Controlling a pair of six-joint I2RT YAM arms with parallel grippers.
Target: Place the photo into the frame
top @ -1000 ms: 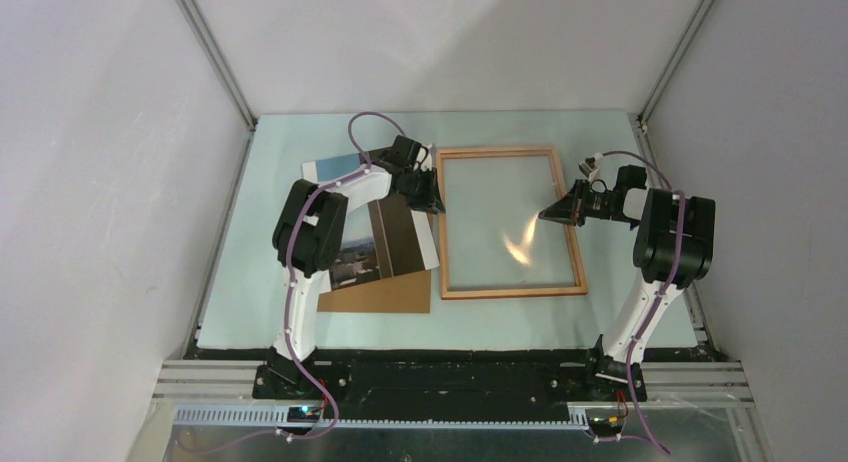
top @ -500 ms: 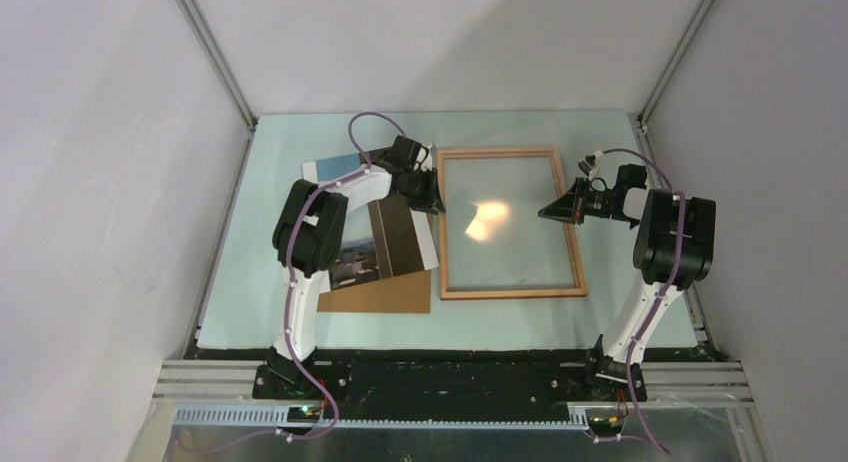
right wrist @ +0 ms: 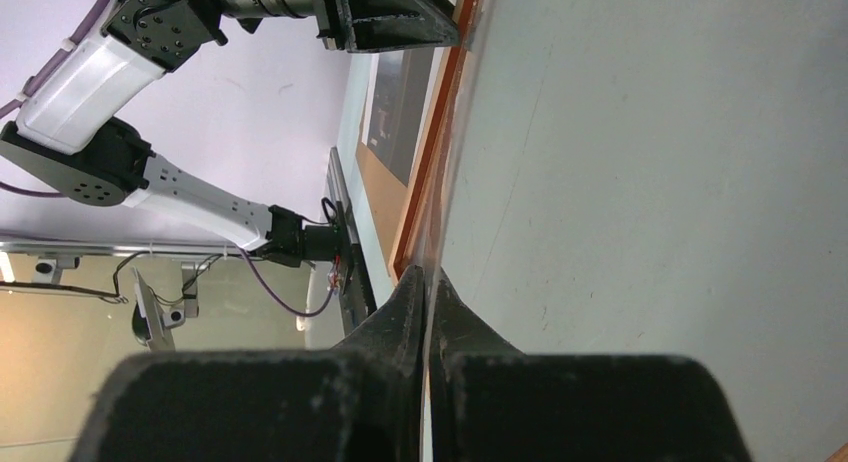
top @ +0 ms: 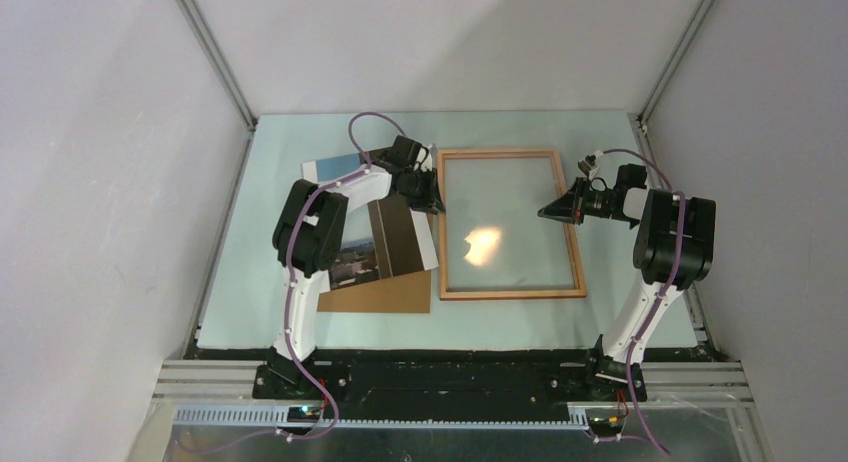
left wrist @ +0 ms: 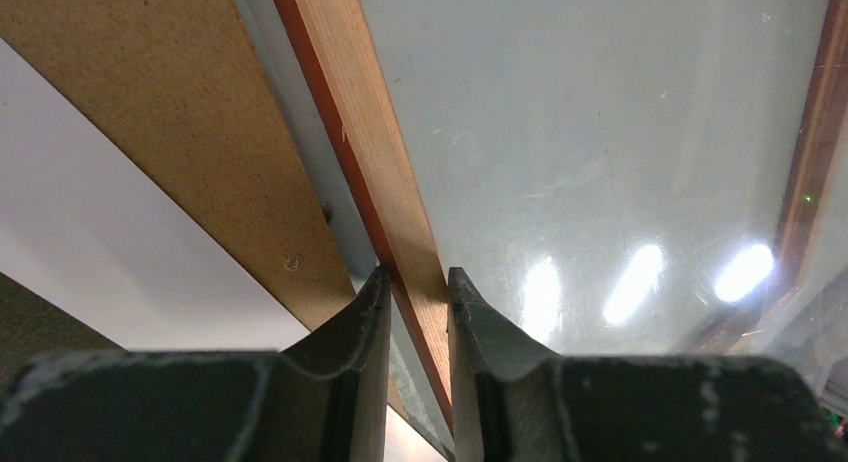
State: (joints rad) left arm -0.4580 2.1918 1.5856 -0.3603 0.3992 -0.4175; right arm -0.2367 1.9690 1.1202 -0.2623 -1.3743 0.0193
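Observation:
The orange-brown frame [top: 510,293] lies flat in the middle of the table, with a clear pane [top: 500,212] inside it. My left gripper [top: 436,197] is shut on the frame's left rail [left wrist: 380,152], one finger on each side of the wood [left wrist: 417,282]. My right gripper [top: 545,214] reaches in from the right. It is shut on the thin edge of the clear pane [right wrist: 650,182], jaws pinched together [right wrist: 427,282]. The photo [top: 400,240], with blue sky and a dark tower, lies face up left of the frame, partly under my left arm.
A plain brown backing board [top: 385,297] sticks out from under the photo's near edge. In the left wrist view a brown board [left wrist: 170,102] runs just beside the held rail. Grey walls close in the light-green mat [top: 620,322] on three sides.
The bright reflection on the pane has wandered, up and left and then down again, so the pane's tilt shifts slightly. Both arms and the frame stay where they were.

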